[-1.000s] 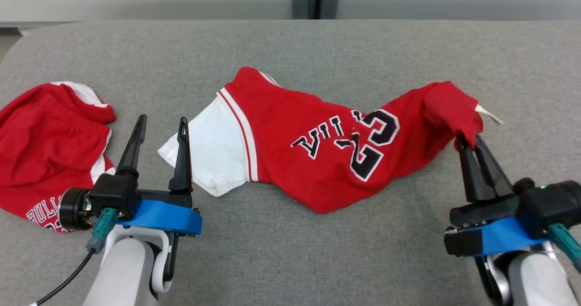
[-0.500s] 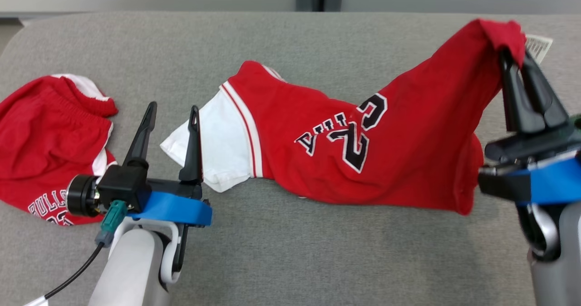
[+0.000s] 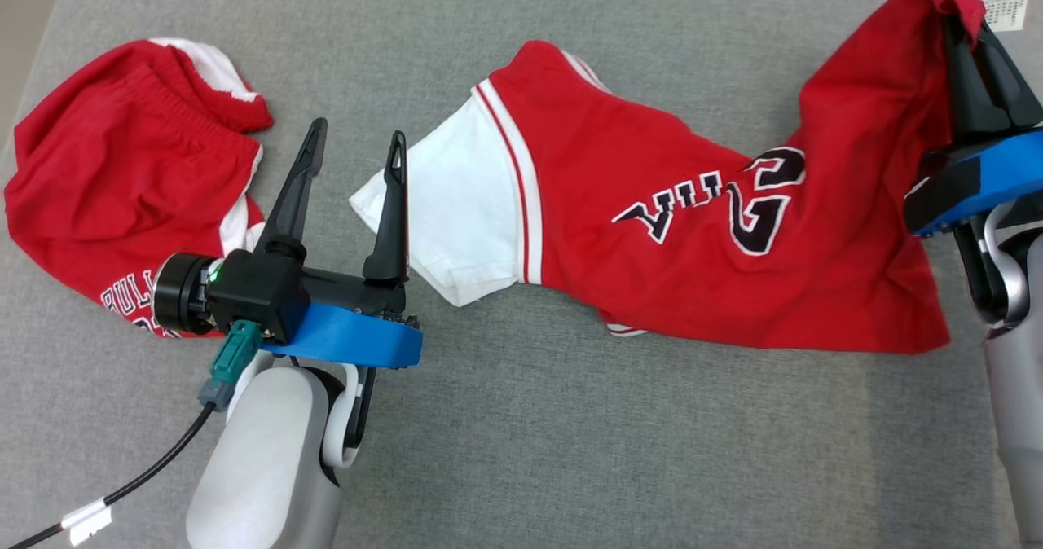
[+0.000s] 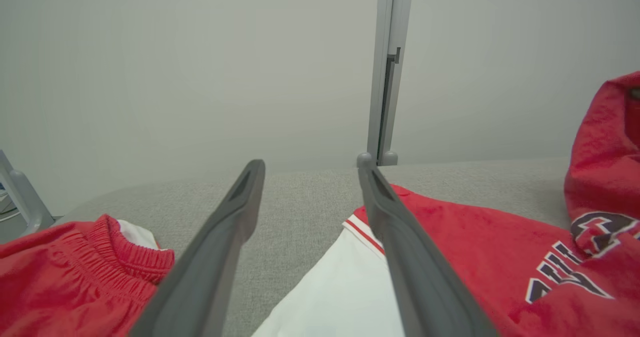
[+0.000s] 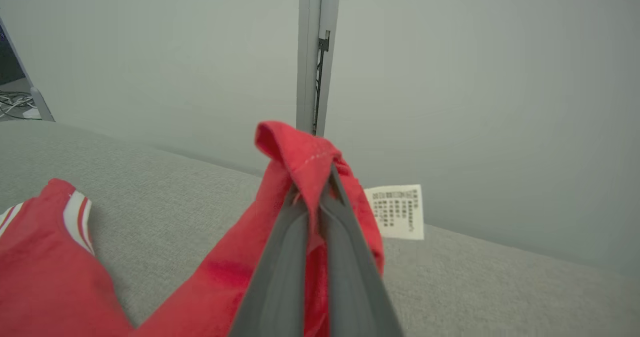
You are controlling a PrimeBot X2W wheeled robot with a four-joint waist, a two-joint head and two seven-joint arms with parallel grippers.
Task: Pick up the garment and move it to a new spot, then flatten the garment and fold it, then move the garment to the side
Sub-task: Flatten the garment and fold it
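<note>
At the worktop's left edge we see red shorts lying crumpled, waistband towards the far side. Just right of them is the left gripper, its fingers spread as wide as they go and holding nothing; in the left wrist view bare grey fabric shows between them.

The red jersey lies with its long axis across the worktop, left to right. Its white sleeve points left, with the sleeve's tip just beside the left gripper's inner finger; we cannot tell whether they touch. The black lettering reads upside down from the near edge.

Towards the far right corner the jersey's right end rises off the worktop. There the right gripper has its fingers pressed together on a bunched fold of red cloth, and a white care label sticks out just beyond them.
</note>
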